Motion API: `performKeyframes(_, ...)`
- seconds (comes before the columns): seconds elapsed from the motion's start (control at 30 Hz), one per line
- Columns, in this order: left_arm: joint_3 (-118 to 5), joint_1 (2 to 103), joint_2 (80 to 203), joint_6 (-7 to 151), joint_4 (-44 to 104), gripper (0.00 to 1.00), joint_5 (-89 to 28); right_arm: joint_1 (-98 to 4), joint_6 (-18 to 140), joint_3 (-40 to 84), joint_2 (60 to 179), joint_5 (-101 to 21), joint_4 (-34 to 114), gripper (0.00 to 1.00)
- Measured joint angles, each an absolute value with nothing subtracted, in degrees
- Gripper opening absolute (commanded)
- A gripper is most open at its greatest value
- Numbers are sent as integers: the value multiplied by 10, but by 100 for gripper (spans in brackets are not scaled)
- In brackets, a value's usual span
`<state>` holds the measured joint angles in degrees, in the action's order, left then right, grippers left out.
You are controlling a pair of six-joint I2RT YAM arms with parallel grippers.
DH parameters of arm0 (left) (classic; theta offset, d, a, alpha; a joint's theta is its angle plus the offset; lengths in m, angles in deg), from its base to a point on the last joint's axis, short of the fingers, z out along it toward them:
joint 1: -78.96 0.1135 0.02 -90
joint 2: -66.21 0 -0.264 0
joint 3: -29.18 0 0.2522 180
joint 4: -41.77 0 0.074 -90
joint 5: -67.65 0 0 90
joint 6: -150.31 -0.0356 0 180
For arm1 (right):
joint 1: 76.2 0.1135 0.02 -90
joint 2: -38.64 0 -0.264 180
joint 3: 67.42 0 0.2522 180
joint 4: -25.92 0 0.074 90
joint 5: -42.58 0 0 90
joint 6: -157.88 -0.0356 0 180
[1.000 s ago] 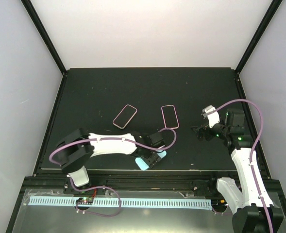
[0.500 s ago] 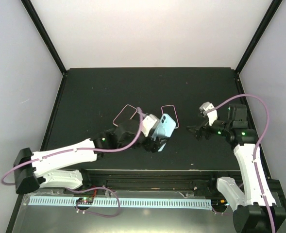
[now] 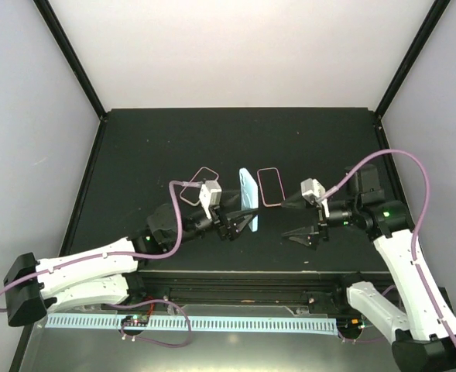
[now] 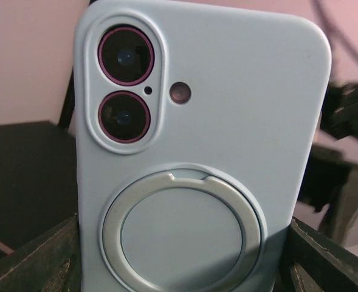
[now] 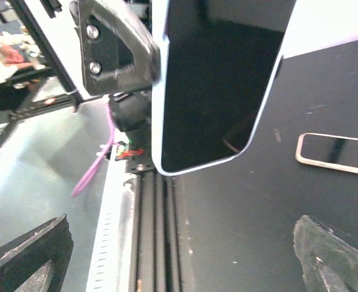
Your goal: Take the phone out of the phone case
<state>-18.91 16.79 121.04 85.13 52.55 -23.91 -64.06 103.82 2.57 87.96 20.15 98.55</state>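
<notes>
Above the near middle of the table point(image 3: 150, 147), the left gripper point(image 3: 239, 224) clamps the lower end of the phone point(image 5: 215, 91), upright and off the surface in its blue case point(image 4: 227, 134), while the right gripper point(image 3: 296, 218) hangs just right of it, facing the screen, jaws wide apart and empty.

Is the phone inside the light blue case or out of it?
Inside. Lenses fill the camera cutout of the light blue case, and the right wrist view shows the dark screen framed by its rim.
</notes>
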Motion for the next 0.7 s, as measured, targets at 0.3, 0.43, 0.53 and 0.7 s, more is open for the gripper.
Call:
performKeyframes(0.3,-160,170,1195,893,646,69,-294,-528,931,60,947,198,931,100)
performKeyframes(0.43,-159,170,1198,909,670,68,-314,-479,908,85,968,195,920,100)
performKeyframes(0.53,-159,170,1201,917,683,68,-321,-460,892,88,981,195,911,100)
performKeyframes(0.7,-159,170,1203,928,691,67,-323,-442,854,88,988,195,875,100)
